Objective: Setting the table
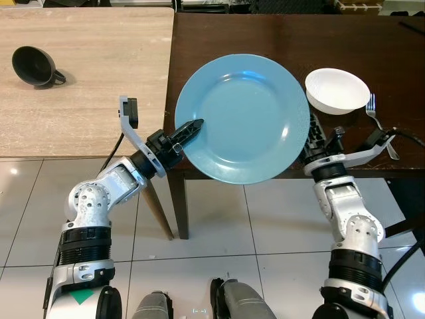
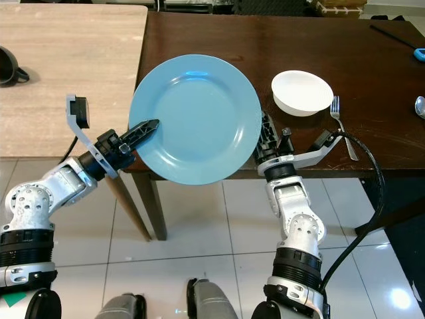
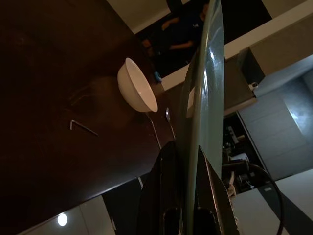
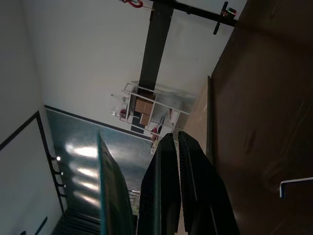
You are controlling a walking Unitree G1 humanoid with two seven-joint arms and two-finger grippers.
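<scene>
A large blue plate (image 1: 242, 119) is held tilted above the near edge of the dark wooden table (image 1: 299, 33). My left gripper (image 1: 192, 129) is shut on the plate's left rim, and in the left wrist view its fingers (image 3: 164, 196) pinch the rim of the plate (image 3: 205, 98) from both sides. My right gripper (image 1: 316, 136) sits at the plate's right rim, partly behind it. In the right wrist view its fingers (image 4: 168, 186) are pressed together, with the plate's edge (image 4: 110, 191) beside them. A white bowl (image 1: 337, 90) and a fork (image 1: 375, 113) lie on the table to the right.
A light wooden table (image 1: 86, 100) adjoins on the left, with a black funnel-like cup (image 1: 33, 66) on it. A spoon (image 2: 420, 106) lies at the far right of the dark table. White tiled floor (image 1: 265, 226) lies below the table edge.
</scene>
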